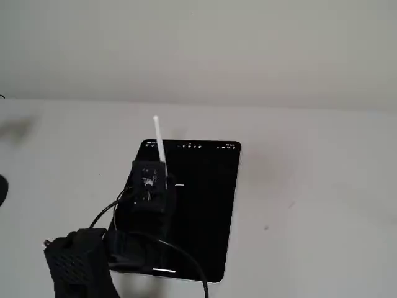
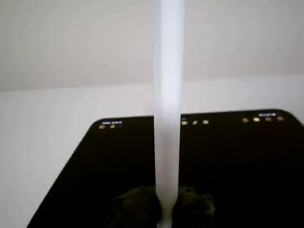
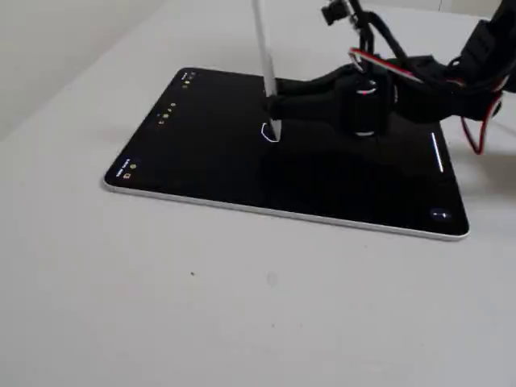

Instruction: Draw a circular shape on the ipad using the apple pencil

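The ipad (image 1: 205,217) lies flat on the white table, its black screen lit with tiny icons along the far short edge. My black gripper (image 1: 164,180) hovers over the screen's left half, shut on the apple pencil (image 1: 159,139), a thin white stick held nearly upright. From the side, the apple pencil (image 3: 263,56) meets the ipad (image 3: 201,153) at its tip, just below the gripper (image 3: 272,105). A short curved white stroke (image 3: 265,133), an open arc of the circular shape, sits beside the tip. In the wrist view the apple pencil (image 2: 167,109) rises between two dark fingertips (image 2: 137,206) over the ipad (image 2: 237,161).
The arm's black body and cables (image 1: 80,261) hang over the ipad's near left corner. Red and black wires (image 3: 476,129) trail at the right of the side view. A dark object (image 1: 2,189) pokes in at the left edge. White table (image 3: 242,306) surrounds the tablet.
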Controlling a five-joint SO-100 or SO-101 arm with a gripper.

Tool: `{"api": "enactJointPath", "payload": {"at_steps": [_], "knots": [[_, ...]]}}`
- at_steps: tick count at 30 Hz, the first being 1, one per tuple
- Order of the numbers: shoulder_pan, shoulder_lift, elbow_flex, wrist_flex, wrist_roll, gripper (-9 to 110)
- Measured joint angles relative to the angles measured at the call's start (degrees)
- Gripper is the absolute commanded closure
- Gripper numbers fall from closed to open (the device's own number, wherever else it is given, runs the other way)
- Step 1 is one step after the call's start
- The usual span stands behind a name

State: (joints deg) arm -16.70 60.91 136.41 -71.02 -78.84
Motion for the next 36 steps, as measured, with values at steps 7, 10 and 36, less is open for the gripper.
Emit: {"api": "enactJointPath", "payload": {"at_steps": [7, 10, 36], "knots": [[1.9, 0.3, 0.9, 0.0, -1.8, 102], [2.8, 0.4, 1.1, 0.0, -2.5, 102], [6.1, -6.2, -8.4, 0.0, -5.6, 102]]}}
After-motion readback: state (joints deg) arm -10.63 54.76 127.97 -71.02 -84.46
